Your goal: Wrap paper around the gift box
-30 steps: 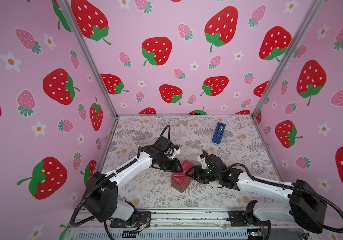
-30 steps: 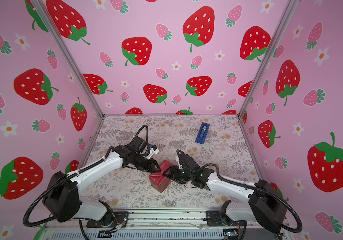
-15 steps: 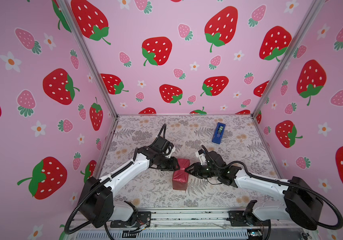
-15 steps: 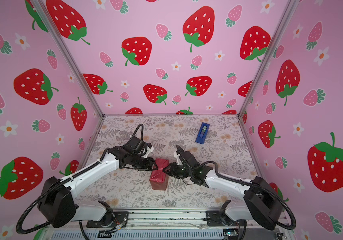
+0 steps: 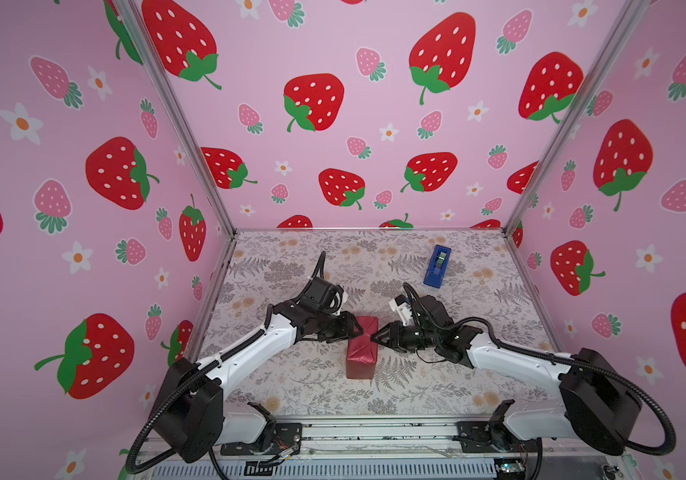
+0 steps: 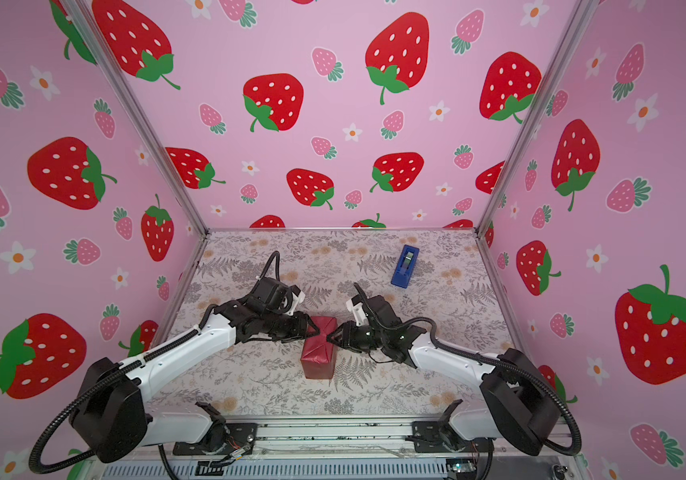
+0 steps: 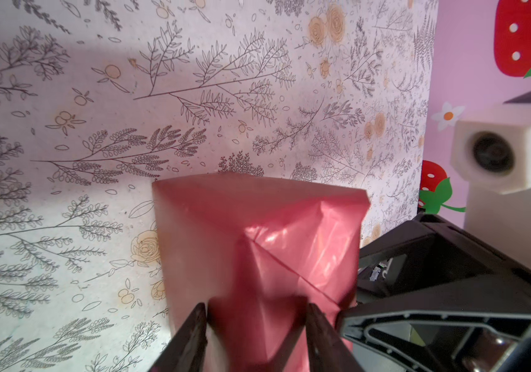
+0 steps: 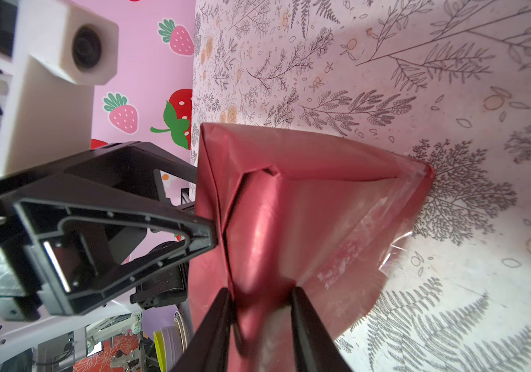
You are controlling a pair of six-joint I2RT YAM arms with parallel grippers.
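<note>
The gift box is hidden inside the dark red paper (image 5: 361,349) (image 6: 318,351), which stands as an upright wrapped package on the table. Its top end is pressed in from both sides into a bow-tie shape. My left gripper (image 5: 359,330) (image 7: 256,317) meets that top from the left. Its fingers stand apart with a paper fold in the gap, and whether they clamp it does not show. From the right, my right gripper (image 5: 373,337) (image 8: 261,298) is shut on a narrow fold of the paper (image 8: 306,209). A strip of clear tape (image 8: 367,232) runs along a seam.
A bright blue tape dispenser (image 5: 437,266) (image 6: 405,266) lies at the back right of the floral table (image 5: 291,386). Pink strawberry walls close in the left, back and right sides. A metal rail (image 5: 374,432) with both arm bases runs along the front edge.
The package was askew a second ago and now stands square to the table. Both grippers are still at its top from either side, and the right jaws have narrowed onto the paper.
</note>
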